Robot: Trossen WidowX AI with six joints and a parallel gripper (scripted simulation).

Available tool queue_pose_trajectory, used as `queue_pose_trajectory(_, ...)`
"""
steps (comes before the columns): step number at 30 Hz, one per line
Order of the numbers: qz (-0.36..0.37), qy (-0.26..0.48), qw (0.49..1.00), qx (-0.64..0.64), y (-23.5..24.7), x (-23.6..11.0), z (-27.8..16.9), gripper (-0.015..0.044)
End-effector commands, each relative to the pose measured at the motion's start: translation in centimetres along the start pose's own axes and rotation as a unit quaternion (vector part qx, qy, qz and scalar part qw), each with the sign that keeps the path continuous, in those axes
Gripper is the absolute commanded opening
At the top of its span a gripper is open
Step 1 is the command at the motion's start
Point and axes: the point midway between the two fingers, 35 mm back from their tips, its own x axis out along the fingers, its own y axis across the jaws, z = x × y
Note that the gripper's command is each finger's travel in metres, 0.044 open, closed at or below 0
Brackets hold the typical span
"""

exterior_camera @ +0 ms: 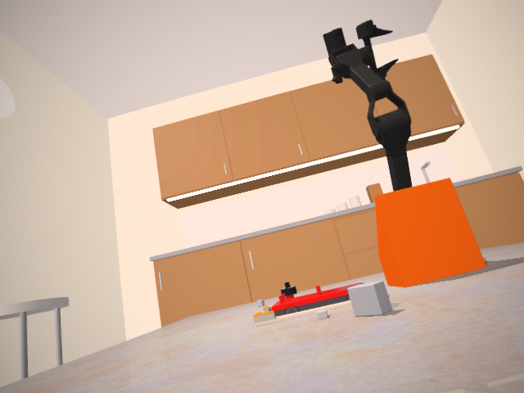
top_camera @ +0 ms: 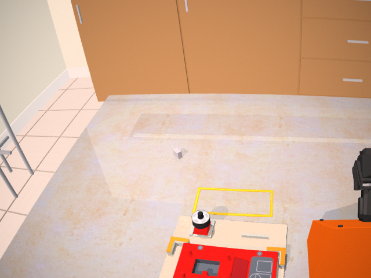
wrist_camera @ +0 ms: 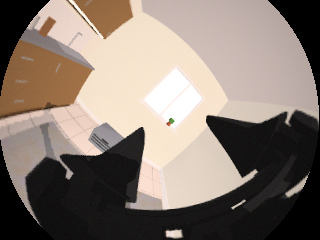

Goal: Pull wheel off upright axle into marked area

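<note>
While my gripper point(exterior_camera: 377, 46) hangs high with its fingers spread wide and holding nothing, I judge the arm simply parked upright on its orange base point(exterior_camera: 427, 232). Well below, the wheel point(top_camera: 200, 220) sits on its axle point(top_camera: 200, 214), just beside the yellow outlined area point(top_camera: 234, 189). Around them: mottled table point(top_camera: 119, 185), brown cabinets point(top_camera: 134, 44).

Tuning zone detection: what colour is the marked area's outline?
Yellow rectangular outline, clearest in top view.

Table point(top_camera: 90, 209): fixture board point(top_camera: 233, 230), orange base point(top_camera: 338, 248), small grey cube point(top_camera: 177, 153), yellow-outlined area point(top_camera: 235, 190).
</note>
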Motion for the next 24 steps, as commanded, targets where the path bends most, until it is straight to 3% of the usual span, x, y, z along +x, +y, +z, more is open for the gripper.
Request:
queue_pose_trajectory(1,0.001,-0.001,1.0,0.001,0.0,0.1,0.1,0.0374)
queue_pose_trajectory(4,0.017,-0.02,0.999,0.02,0.7,1.2,0.9,0.03)
queue_pose_trajectory(10,0.071,-0.044,0.996,0.018,4.9,4.3,4.4,0.03)
queue_pose_trajectory(20,0.136,-0.09,0.986,-0.046,12.1,6.1,9.6,0.03)
queue_pose_trajectory(24,0.146,-0.11,0.982,-0.057,12.9,6.4,10.2,0.03)
